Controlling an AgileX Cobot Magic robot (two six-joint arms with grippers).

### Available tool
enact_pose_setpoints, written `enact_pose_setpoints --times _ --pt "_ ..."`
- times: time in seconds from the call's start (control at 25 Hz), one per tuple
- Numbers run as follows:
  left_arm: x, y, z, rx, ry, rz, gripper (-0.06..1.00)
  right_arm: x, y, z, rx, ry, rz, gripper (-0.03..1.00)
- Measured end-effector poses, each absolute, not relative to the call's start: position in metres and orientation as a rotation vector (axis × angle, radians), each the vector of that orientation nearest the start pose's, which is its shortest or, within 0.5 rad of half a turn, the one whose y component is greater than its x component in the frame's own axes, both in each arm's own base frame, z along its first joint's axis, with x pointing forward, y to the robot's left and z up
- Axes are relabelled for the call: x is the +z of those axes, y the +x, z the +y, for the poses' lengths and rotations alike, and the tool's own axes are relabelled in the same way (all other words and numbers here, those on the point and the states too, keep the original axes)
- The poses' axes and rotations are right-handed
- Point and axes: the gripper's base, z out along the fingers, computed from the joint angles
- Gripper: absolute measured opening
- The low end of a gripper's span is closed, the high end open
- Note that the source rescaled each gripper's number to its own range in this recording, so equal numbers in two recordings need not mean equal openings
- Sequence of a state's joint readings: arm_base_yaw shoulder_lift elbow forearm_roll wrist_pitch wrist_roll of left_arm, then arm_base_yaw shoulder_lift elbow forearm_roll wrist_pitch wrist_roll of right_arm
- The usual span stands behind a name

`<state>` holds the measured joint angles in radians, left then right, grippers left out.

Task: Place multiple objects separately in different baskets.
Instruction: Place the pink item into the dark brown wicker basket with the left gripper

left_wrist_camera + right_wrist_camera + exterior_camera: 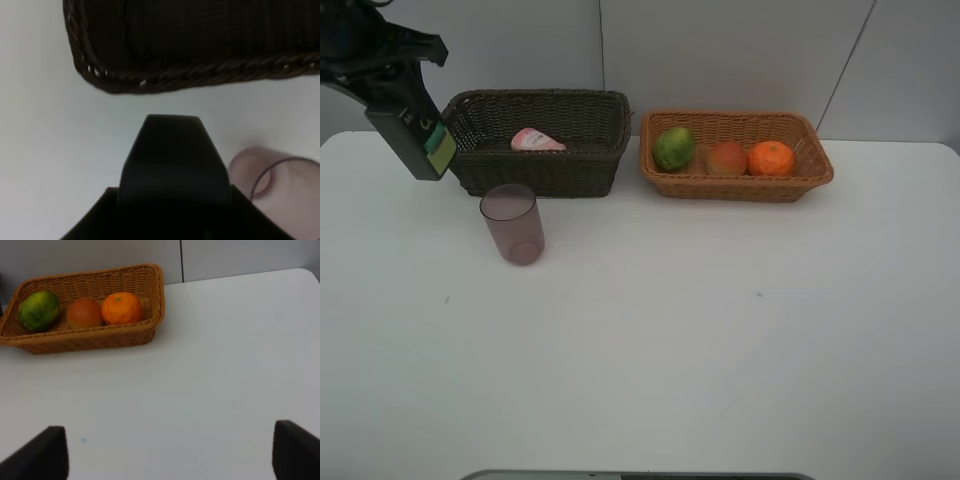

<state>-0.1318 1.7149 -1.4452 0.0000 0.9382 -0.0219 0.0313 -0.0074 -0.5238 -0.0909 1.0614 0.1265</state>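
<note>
- Since the dark green box hangs tilted above the white table at the end of the left gripper, I judge it's clamped there. The fingers are hidden, so the grip is inferred. It's prob. held high to clear a basket wall.
- Dark brown deep wicker basket sits just right of that gripper w/ the pink squeeze tube inside. Likely the drop spot.
- Translucent mauve cup stands upright, right of the gripper and nearer the robot. It's near the dark basket's front wall, close to the path but not across it.
- Light orange-tan shallow wicker basket, well off to the right, holds the green lime-like fruit, red-orange peach-like fruit and orange.
- Right gripper is spread wide and empty, w/ the tan basket ahead of it.
</note>
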Motion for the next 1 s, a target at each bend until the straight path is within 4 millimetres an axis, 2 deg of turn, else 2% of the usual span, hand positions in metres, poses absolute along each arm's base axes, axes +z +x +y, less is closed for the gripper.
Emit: enact_pose_setpoints --times 0.16,0.32,0.56,0.72,1.0 --pt "0.308 0.379 -0.059 -0.036 0.152 2.614 0.5 0.284 -0.009 -0.007 -0.007 0.102 2.008 0.77" --pt "0.306 0.395 -0.061 -0.005 0.136 2.552 0.5 0.284 -0.009 -0.007 -0.007 0.102 2.008 0.77" --pt "0.278 0.423 -0.06 0.073 0.164 2.463 0.5 0.284 -0.009 -0.007 -0.007 0.102 2.008 0.77" --pt "0.254 0.44 -0.064 0.061 0.183 2.424 0.5 0.284 -0.009 -0.007 -0.007 0.102 2.008 0.77" --pt "0.219 0.458 -0.069 0.031 0.19 2.406 0.5 0.284 -0.009 -0.007 -0.007 0.102 2.008 0.77"
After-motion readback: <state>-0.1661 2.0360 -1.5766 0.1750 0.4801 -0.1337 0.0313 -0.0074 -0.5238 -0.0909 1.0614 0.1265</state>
